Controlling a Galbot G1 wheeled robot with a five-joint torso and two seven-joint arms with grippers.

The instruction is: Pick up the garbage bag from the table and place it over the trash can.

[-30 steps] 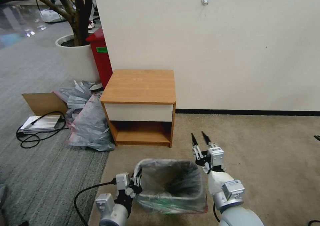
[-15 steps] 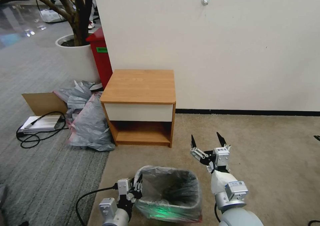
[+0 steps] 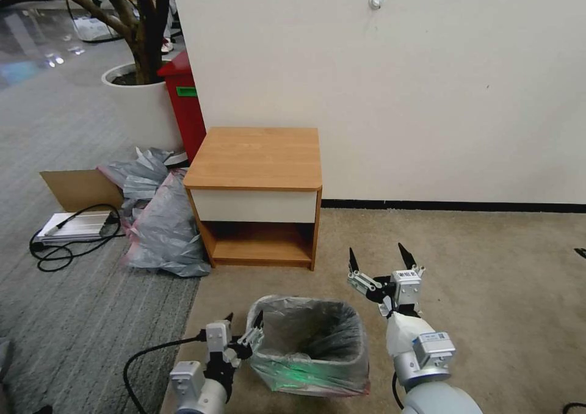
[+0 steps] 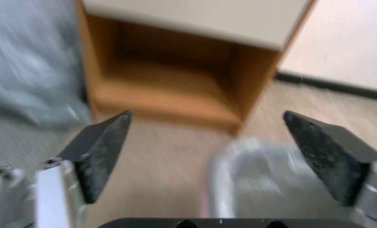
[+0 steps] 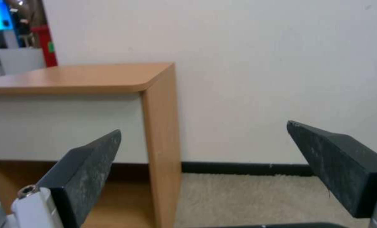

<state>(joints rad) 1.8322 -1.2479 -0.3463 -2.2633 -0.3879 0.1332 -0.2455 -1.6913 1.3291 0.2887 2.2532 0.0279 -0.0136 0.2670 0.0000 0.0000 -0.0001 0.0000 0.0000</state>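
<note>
Carpet (image 3: 488,292) in beige covers the floor on the right and meets a grey ribbed carpet (image 3: 73,316) on the left; a white wall (image 3: 427,96) with a black skirting closes the far side. Against that wall stands the table (image 3: 256,157), its top bare, white drawer front facing the robot and the lower shelf open. To its left lie a heap of grey-pink bags (image 3: 155,218), a cardboard sheet (image 3: 76,188), a flat grey device (image 3: 73,226) with a black cable, and farther back a red box (image 3: 183,105) and a white planter (image 3: 137,105) with a tree. Near the robot, the trash can (image 3: 311,371) sits on the beige carpet with the garbage bag (image 3: 308,337) lining it, grey plastic folded over the rim and draped down the outside. The left gripper (image 3: 243,328) is just beside the can's left rim, fingers spread and released, touching nothing that can be made out; its wrist view shows the table shelf and the blurred lined can between the two tips. The right gripper (image 3: 378,260) hangs beyond the can's far right corner, fingers wide apart and holding nothing. Compared with half a second ago, the left gripper has let go of the bag's edge and opened, while the right one has barely shifted; a second ago the right fingers were about half open.
</note>
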